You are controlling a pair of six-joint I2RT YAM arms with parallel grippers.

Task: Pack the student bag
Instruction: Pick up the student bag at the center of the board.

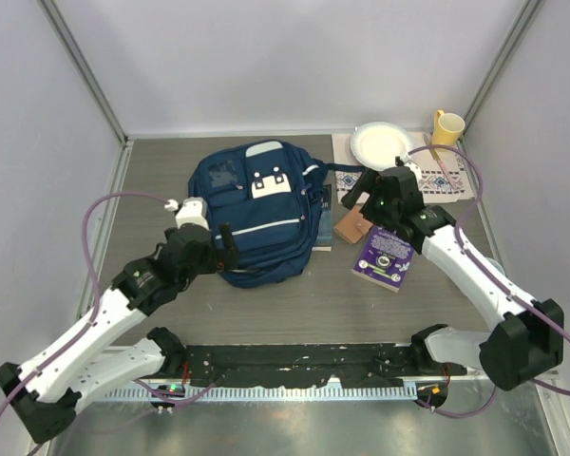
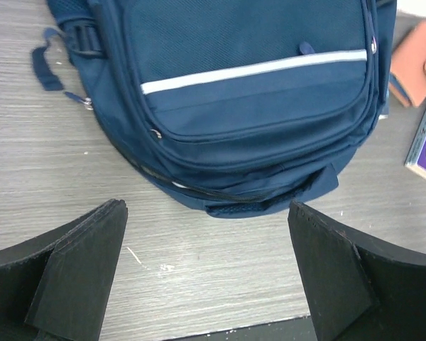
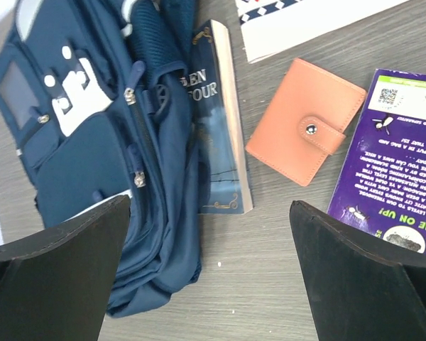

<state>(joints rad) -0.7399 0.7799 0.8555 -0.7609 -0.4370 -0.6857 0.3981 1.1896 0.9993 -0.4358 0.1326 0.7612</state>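
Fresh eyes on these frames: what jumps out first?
The navy student bag dominates, lying flat mid-table with its front pockets up. To its right lie loose items: a dark blue book right against its side, a tan wallet and a purple book. The left gripper hovers at the bag's near edge and the right gripper above the loose items, both with jaws open and empty.

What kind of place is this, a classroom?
Probably a robot test booth: plain grey walls box in one table, the left arm and right arm are bolted at its edge, and a student bag, plate and mug lie as props.
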